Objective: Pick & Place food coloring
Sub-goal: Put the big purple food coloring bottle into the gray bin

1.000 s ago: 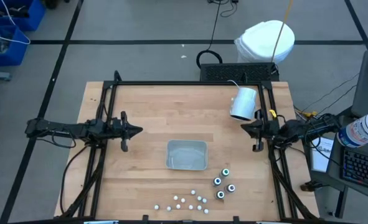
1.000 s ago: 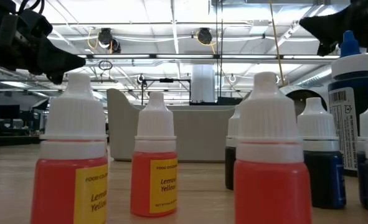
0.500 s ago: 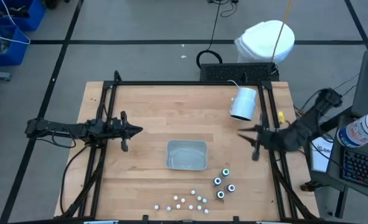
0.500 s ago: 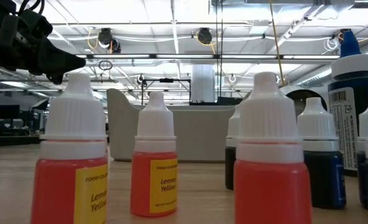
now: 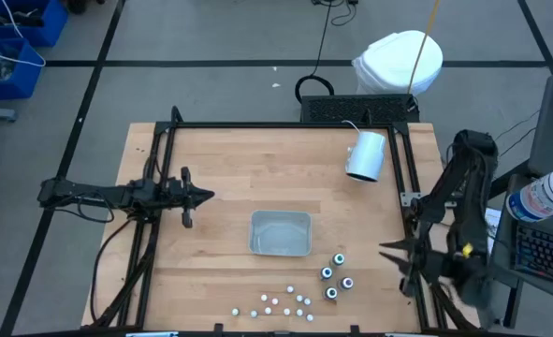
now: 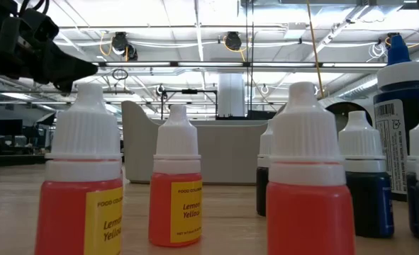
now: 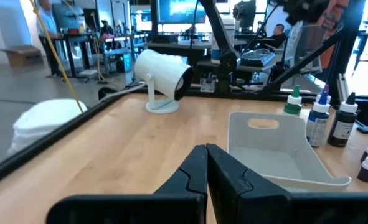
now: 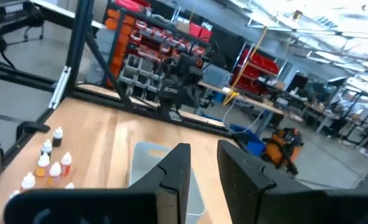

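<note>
1. Bottles of food coloring (image 5: 336,275), four small round dark ones with white-ringed tops, stood clustered in the lower right of the high view on the pale wooden table (image 5: 229,168), just right of a shallow grey plastic tray (image 5: 281,233) with rounded corners.
2. A scatter of tiny white-capped bottles (image 5: 276,305) lay below the tray; in the low view these loomed as orange bottles labelled lemon yellow, cut off at the bottom edge.
3. The right gripper (image 5: 395,259) hung at the lower right edge of the table, near the dark bottles but apart from them, its two dark fingers slightly parted and empty; the arm behind it was smeared and hard to make out.
4. The left gripper (image 5: 204,196) waited at centre left, its pointed fingers pressed together on nothing.
5. A white cylindrical device (image 5: 366,155) on a round foot stood in the upper right of the table.
</note>
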